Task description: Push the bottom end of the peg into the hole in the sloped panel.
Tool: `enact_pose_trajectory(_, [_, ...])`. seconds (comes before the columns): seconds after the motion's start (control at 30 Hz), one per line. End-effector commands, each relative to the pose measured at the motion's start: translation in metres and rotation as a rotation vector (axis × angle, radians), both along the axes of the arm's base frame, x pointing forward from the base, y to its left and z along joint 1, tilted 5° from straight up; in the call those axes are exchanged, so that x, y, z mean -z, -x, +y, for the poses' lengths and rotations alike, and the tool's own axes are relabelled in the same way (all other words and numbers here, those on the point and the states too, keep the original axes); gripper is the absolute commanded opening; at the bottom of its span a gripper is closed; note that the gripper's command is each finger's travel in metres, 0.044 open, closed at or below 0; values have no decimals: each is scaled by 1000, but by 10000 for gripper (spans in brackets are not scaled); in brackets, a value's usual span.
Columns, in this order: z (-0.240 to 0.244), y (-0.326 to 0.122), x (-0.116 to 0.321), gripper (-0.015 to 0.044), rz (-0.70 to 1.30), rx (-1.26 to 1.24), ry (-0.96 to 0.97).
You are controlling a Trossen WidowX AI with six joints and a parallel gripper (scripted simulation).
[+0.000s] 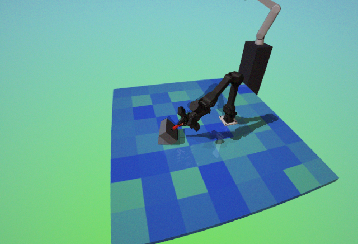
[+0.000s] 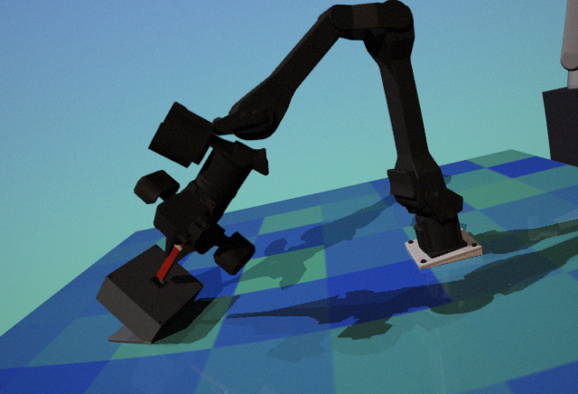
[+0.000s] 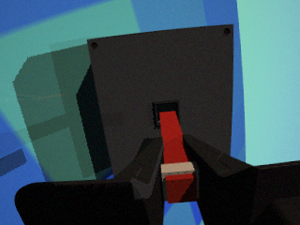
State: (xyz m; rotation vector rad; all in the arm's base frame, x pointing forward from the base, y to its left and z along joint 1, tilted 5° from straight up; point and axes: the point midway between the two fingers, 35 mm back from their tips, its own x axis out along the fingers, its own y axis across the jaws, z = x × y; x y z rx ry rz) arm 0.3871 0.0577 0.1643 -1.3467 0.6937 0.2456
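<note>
The red peg (image 1: 175, 126) (image 2: 168, 263) (image 3: 172, 145), flat-sided with a pale band near its top, is tilted with its lower end at the square hole (image 2: 156, 280) (image 3: 165, 107). The hole is in the dark face of the sloped panel (image 1: 174, 135) (image 2: 135, 282) (image 3: 127, 84). My gripper (image 1: 179, 123) (image 2: 174, 253) (image 3: 172, 142) is shut on the peg, above the face. In the wrist view, dark gaps of the hole show beyond and to the left of the peg's end. How deep the end sits is hard to tell.
The arm's pale base plate (image 1: 224, 121) (image 2: 415, 258) is on the blue and green checkered table (image 1: 184, 183) (image 2: 280, 361), right of the panel. A grey arm (image 1: 267, 21) (image 2: 568, 21) on a dark pedestal (image 1: 254, 65) (image 2: 560, 123) stands behind.
</note>
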Motion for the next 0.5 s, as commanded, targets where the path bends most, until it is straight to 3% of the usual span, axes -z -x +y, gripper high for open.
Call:
enact_pose_trajectory(0.0, [0, -1, 1, 0, 0, 2, 0])
enact_pose_trajectory(0.47, [-1, -8, 4, 0, -1, 2, 0])
